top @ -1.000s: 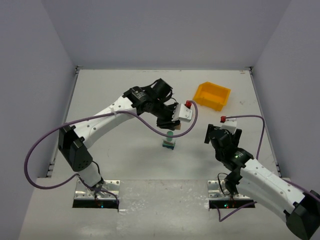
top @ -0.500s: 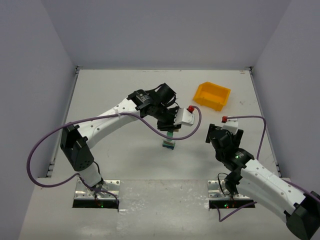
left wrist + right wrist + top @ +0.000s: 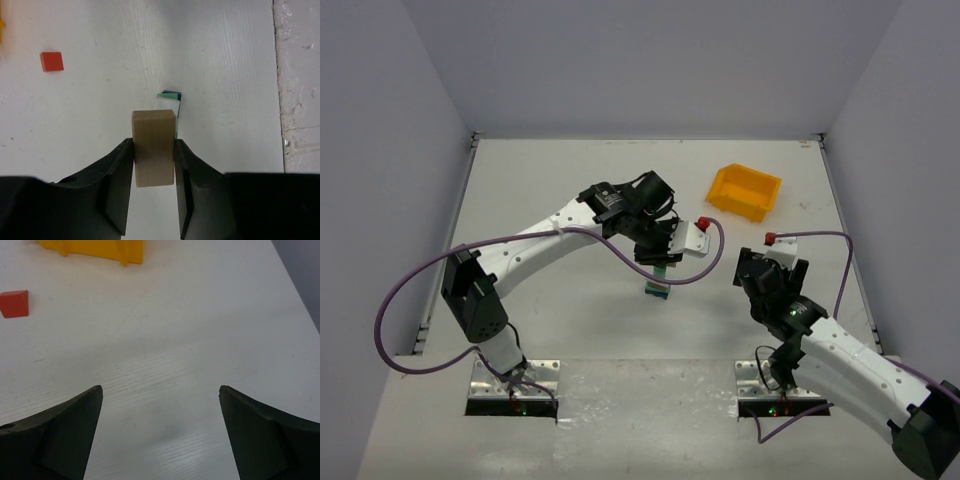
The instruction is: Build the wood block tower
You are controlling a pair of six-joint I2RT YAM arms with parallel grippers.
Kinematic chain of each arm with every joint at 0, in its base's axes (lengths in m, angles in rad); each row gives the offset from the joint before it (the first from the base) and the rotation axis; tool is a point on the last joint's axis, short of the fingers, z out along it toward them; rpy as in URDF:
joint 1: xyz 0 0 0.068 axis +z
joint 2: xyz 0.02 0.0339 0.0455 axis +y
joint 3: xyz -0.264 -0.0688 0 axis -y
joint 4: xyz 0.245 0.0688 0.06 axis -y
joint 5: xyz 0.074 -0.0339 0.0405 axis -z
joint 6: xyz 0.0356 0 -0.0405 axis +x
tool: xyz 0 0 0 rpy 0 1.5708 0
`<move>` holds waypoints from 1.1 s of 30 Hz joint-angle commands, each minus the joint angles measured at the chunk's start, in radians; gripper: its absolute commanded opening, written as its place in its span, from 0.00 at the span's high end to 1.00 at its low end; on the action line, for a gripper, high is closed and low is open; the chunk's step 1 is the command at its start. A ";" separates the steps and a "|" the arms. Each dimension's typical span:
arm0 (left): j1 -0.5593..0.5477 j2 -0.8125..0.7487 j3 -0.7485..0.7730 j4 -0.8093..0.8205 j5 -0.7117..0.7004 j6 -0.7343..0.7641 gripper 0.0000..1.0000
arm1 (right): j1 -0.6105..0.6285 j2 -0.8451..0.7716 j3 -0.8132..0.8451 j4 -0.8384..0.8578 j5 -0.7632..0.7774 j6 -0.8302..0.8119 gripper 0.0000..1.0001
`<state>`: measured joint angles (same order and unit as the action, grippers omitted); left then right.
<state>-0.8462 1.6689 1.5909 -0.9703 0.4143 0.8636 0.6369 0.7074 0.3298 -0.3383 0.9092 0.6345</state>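
Note:
In the left wrist view my left gripper [image 3: 153,145] is shut on a tan wooden block [image 3: 153,150], held upright between both fingers. Just beyond it stands the short wood block tower [image 3: 170,100], showing green and blue blocks and a pale one, with green on top. From above, my left gripper [image 3: 661,262] hangs directly over that tower [image 3: 658,290]. A red block [image 3: 51,61] lies flat on the table to the far left, also seen by the right wrist as the red block [image 3: 14,304]. My right gripper [image 3: 160,390] stands open over bare table, nothing between its fingers.
A yellow plastic bin [image 3: 745,192] sits at the back right of the table, its near wall [image 3: 95,250] ahead of my right gripper [image 3: 757,262]. Grey walls enclose the white table on three sides. Purple cables loop off both arms.
My left gripper has come down and slightly toward the tower with the tan block still held. The right arm has barely moved.

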 commanded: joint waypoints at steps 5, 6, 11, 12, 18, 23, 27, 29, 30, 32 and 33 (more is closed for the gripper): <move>-0.024 0.018 -0.003 0.001 -0.017 0.033 1.00 | -0.003 0.001 0.039 0.004 0.056 0.034 0.01; -0.025 0.020 -0.003 0.002 -0.018 0.034 1.00 | -0.003 0.001 0.040 0.004 0.059 0.034 0.01; -0.031 0.029 -0.003 0.004 -0.023 0.029 1.00 | -0.003 0.000 0.035 0.003 0.062 0.042 0.01; -0.031 0.031 -0.005 0.004 -0.023 0.031 1.00 | -0.003 0.002 0.034 0.004 0.067 0.042 0.01; -0.033 0.028 -0.012 0.003 -0.026 0.029 1.00 | -0.003 0.008 0.034 0.004 0.077 0.045 0.01; -0.034 0.036 -0.012 0.004 -0.037 0.032 0.99 | -0.003 0.012 0.034 0.004 0.079 0.045 0.01; -0.034 0.035 -0.018 0.005 -0.038 0.032 0.98 | -0.003 0.012 0.031 0.003 0.080 0.047 0.01; -0.034 0.034 -0.021 0.007 -0.041 0.032 0.98 | -0.003 0.011 0.031 0.003 0.080 0.047 0.01; -0.034 0.033 -0.023 0.008 -0.043 0.032 0.97 | -0.003 0.012 0.031 0.002 0.081 0.048 0.01; -0.034 0.034 -0.026 0.010 -0.048 0.032 0.96 | -0.003 0.012 0.031 0.002 0.082 0.048 0.01; -0.034 0.036 -0.028 0.013 -0.053 0.032 0.96 | -0.003 0.013 0.032 0.002 0.083 0.047 0.01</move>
<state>-0.8711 1.7061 1.5690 -0.9776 0.3637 0.8825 0.6369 0.7170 0.3298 -0.3454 0.9427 0.6563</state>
